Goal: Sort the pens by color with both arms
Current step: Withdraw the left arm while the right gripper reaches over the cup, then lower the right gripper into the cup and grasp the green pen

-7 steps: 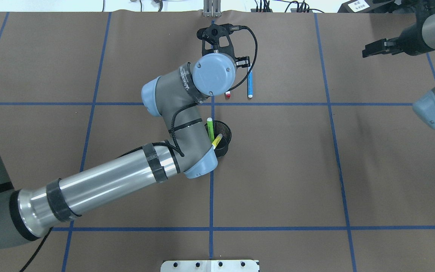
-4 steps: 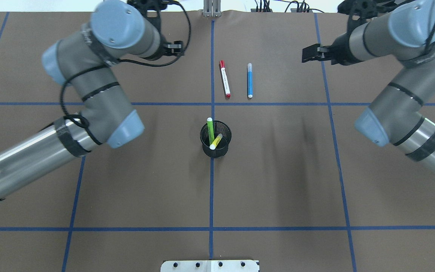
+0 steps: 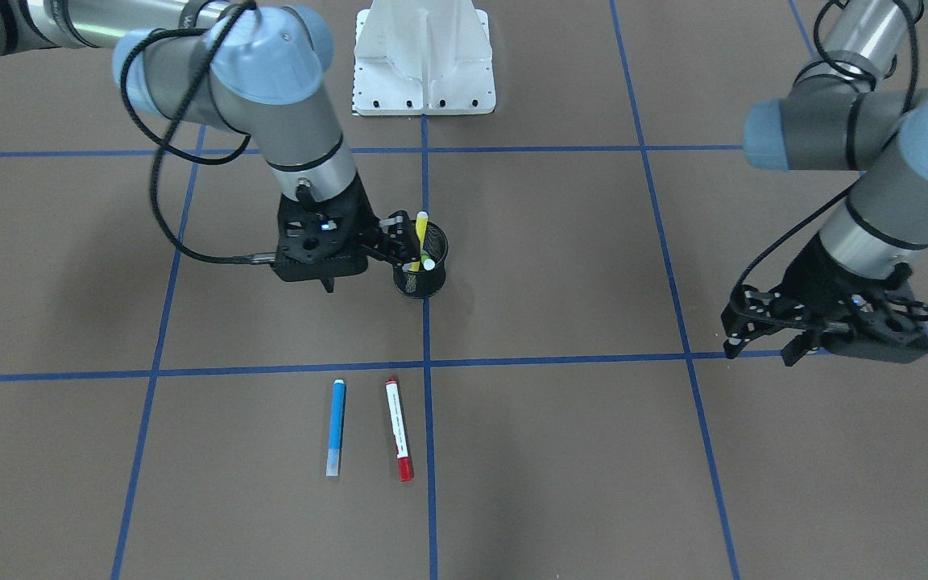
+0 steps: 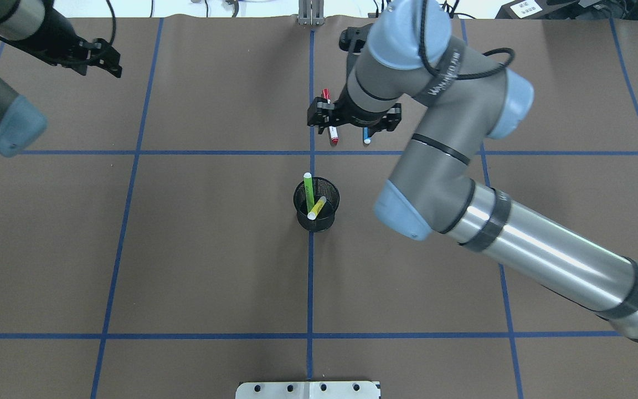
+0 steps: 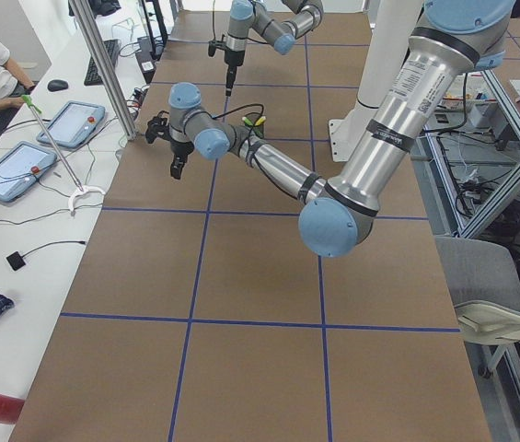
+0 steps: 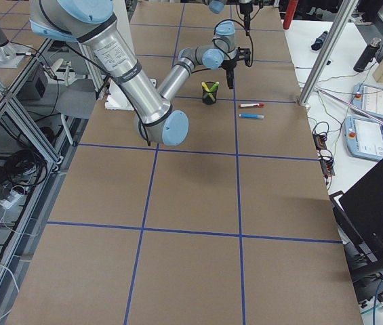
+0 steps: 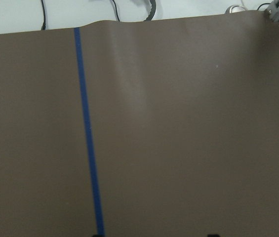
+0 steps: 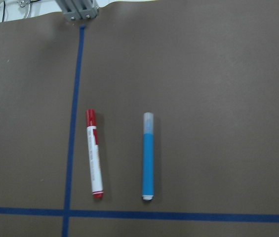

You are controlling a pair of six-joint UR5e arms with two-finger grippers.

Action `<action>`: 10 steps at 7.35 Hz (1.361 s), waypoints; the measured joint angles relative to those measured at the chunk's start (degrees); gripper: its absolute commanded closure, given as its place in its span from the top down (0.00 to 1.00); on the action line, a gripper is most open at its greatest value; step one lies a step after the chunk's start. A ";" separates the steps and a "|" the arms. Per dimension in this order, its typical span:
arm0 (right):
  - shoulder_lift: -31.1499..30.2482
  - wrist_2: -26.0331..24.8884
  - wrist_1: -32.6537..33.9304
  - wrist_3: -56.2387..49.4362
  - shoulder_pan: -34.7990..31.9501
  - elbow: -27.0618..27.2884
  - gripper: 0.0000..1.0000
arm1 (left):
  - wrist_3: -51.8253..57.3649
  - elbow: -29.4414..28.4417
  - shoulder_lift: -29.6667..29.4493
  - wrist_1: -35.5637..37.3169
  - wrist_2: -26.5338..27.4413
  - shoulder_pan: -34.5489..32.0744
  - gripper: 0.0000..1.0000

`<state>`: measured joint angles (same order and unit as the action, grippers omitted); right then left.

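Observation:
A blue pen [image 8: 148,158] and a white pen with red caps [image 8: 94,158] lie side by side on the brown table, also in the front view as blue [image 3: 336,427] and red [image 3: 397,427]. A light green pen [image 4: 308,188] and a yellow pen [image 4: 317,208] stand in the black mesh cup [image 4: 334,200]. My right gripper [image 4: 353,123] hovers open above the two lying pens, hiding most of them in the overhead view. My left gripper [image 4: 109,60] is open and empty at the far left of the table, over bare surface [image 3: 758,345].
The white pedestal base [image 3: 424,56] stands at the near edge behind the cup. A metal bracket [image 4: 310,16] sits at the far edge on the centre line. Blue tape lines divide the table. Tablets [image 5: 66,124] and a seated person are beyond the far edge.
My left arm pulled away from the two lying pens and swung to the far left. My right arm swung in from the right to above those pens. The pens have not moved.

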<state>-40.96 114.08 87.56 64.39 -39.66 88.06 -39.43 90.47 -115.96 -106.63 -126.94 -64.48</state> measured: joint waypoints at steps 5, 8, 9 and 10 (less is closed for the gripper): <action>15.18 12.54 15.02 -24.71 -0.01 -20.01 0.82 | 2.62 4.27 7.99 -0.41 -6.16 -4.06 0.80; 16.61 12.70 19.12 -29.65 0.95 -23.35 0.67 | 2.35 4.68 8.36 -0.42 -5.80 -3.99 0.81; 16.71 12.79 19.25 -30.69 1.27 -23.85 0.57 | 2.34 4.70 8.42 -0.42 -5.58 -3.92 0.81; 16.78 12.94 19.29 -31.15 1.53 -24.03 0.54 | 2.31 4.71 8.45 -0.42 -5.10 -3.83 0.81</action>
<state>-24.18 127.02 106.85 33.23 -38.12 64.03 -37.11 95.18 -107.51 -107.05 -132.04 -68.31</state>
